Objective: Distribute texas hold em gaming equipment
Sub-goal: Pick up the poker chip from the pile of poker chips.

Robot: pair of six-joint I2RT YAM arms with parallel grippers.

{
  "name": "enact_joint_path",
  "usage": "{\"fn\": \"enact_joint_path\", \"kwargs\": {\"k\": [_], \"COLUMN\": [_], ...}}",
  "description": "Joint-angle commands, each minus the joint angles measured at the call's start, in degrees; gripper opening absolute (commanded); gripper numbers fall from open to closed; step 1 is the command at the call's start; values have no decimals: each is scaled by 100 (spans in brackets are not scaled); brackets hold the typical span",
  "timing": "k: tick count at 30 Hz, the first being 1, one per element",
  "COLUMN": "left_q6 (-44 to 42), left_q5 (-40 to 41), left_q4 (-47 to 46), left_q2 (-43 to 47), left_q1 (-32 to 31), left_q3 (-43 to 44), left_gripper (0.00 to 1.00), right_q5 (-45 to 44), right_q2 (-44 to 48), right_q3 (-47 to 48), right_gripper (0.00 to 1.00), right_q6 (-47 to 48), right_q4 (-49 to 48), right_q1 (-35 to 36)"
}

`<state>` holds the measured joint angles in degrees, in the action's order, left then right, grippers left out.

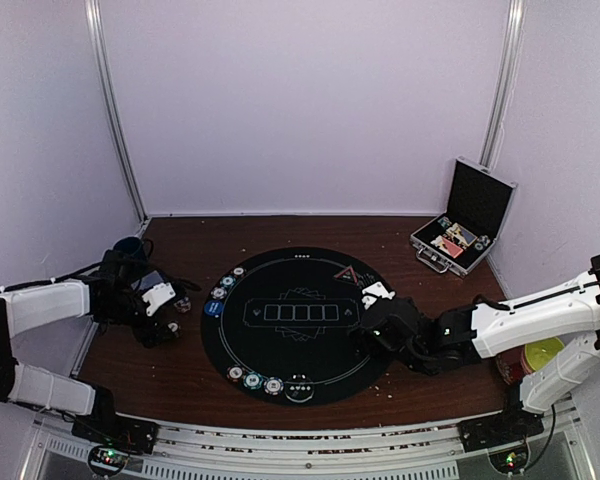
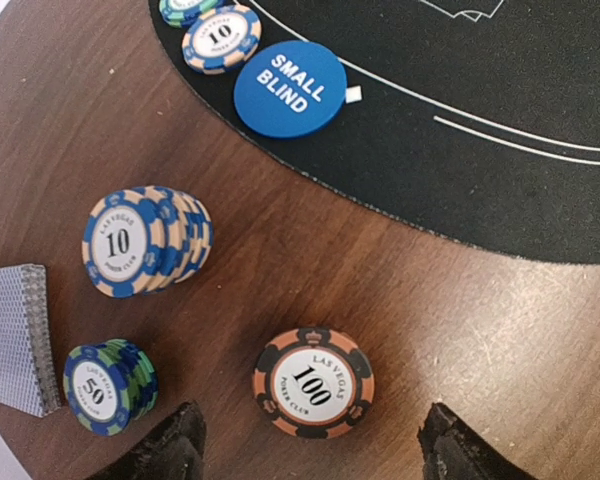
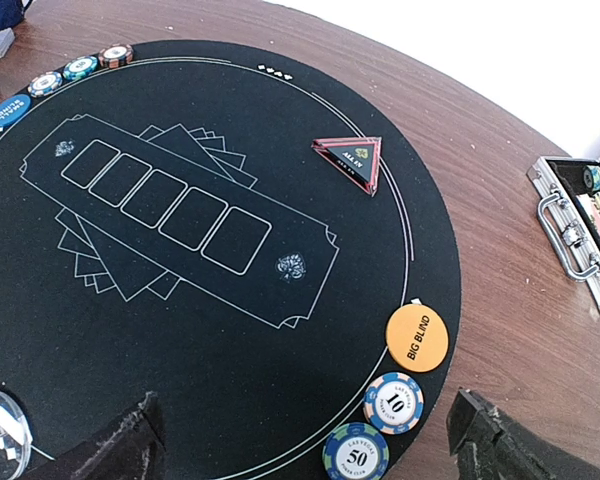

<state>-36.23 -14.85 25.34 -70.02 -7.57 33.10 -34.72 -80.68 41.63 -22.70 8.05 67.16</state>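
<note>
Poker chip [image 2: 313, 382]: orange, marked 100, lies flat on the brown counter [image 2: 480, 330], beside the 10 stack [image 2: 140, 243], the 50 stack [image 2: 108, 385] and a card deck [image 2: 18, 338].
Left tool [image 2: 315, 445]: fingers apart, flanking the orange chip, not touching it.
Right tool [image 3: 305, 440]: fingers wide apart above the black mat [image 3: 230, 330], near the orange disc [image 3: 417, 338].
Blue disc [image 2: 290, 90]: on the mat's edge.

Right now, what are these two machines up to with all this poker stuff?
Two robot arms are laying out poker on a round black mat. The left pincer hangs open by an orange 100 chip on the wooden table, next to a stack of 10 chips, a stack of 50 chips and a card deck. The right pincer is open over the mat near the orange big blind disc. Neither holds anything.
</note>
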Motion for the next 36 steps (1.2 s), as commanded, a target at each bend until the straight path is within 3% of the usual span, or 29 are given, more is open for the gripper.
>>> {"fn": "enact_joint_path", "kwargs": {"k": [1, 15, 36], "left_q6": [-49, 24, 62], "left_q5": [-167, -288, -336], "left_q4": [-312, -416, -433], "left_q2": [-231, -724, -687], "left_q1": [89, 100, 100], "left_q3": [8, 173, 188], "left_gripper": [74, 58, 42], "right_q5": [-42, -52, -67], "right_q2": [97, 88, 80], "right_q3": [16, 15, 23], "right_gripper": [100, 100, 100], "right_q6": [-29, -24, -24], "right_q4": [-3, 4, 12], "right_q1": [40, 51, 62]}}
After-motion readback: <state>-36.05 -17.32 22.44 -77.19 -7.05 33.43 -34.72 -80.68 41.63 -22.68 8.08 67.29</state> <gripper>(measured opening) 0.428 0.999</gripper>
